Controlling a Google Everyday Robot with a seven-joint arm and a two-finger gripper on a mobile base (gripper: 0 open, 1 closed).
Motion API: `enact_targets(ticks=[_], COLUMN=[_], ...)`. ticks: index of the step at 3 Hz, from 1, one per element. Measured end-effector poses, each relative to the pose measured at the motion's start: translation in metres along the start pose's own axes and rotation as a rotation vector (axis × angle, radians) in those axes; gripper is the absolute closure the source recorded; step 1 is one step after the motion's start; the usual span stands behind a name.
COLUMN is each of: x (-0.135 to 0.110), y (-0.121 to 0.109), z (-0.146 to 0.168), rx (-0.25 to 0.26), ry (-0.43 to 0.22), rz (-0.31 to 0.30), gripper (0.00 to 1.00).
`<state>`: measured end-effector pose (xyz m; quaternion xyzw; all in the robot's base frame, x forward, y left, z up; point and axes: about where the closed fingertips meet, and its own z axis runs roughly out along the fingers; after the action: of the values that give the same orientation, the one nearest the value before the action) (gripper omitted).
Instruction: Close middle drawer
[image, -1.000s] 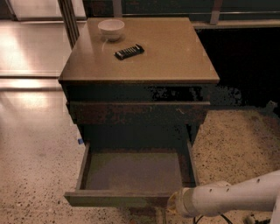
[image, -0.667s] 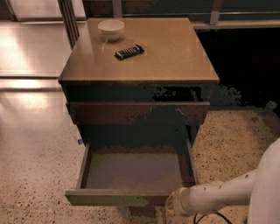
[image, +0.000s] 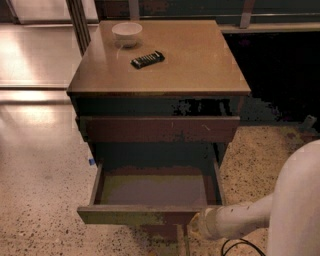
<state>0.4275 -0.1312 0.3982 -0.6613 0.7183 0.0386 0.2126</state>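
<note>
While middle drawer (image: 155, 192) gapes, jaws at front

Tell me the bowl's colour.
The bowl is white, camera view; end effector at the middle drawer front.

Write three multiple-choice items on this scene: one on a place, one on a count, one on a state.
1. Where is the claw?
A) at the middle drawer's front panel, right of its centre
B) raised high above everything
C) out of view

2. How many things lie on the cabinet top?
A) none
B) two
C) five

3. How does the middle drawer stand?
A) shut flush
B) pulled out
C) taken out and turned over

Key:
1 A: the arm's end sits low at the panel's right part.
2 B: only a white bowl and a black bar-shaped item lie there.
3 B: its inner floor shows in front of the cabinet.
</note>
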Motion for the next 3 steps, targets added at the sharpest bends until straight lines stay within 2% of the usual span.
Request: enact_targets(ticks=[3], x=[0.003], y=[-0.023], z=[0.015], rx=[0.029], ry=[0.011], rz=[-0.035], gripper=[1.0])
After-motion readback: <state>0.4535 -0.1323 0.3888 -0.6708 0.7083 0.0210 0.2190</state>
